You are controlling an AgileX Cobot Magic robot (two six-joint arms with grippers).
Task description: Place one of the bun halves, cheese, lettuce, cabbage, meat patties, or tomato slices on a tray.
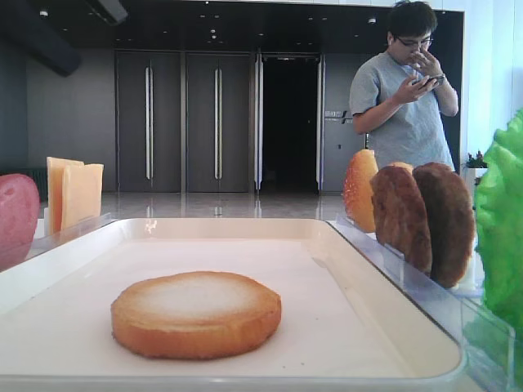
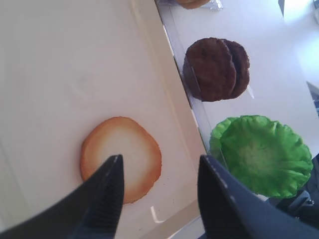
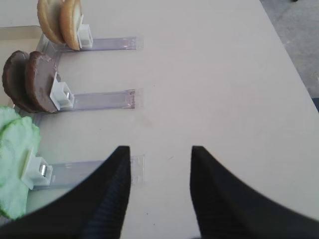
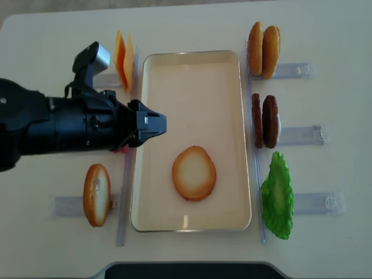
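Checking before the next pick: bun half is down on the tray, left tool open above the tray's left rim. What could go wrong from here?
1. The open left tool hangs over the tray's left rim; a low move could drag the bun half across the tray.
2. The meat patties and lettuce stand in holders just beyond the tray's right rim; a sweep there could topple them.

Demo or test station set up in a large office-style hall rather than a kitchen. Beyond a pale table [image 4: 325,35], dark wall panels with tall double doors [image 1: 184,122], glossy floor, and a man [image 1: 404,86] in a grey T-shirt looking at a phone. On the table, toy burger parts standing in clear slotted holders [image 3: 107,99] beside a cream tray [image 4: 232,64].
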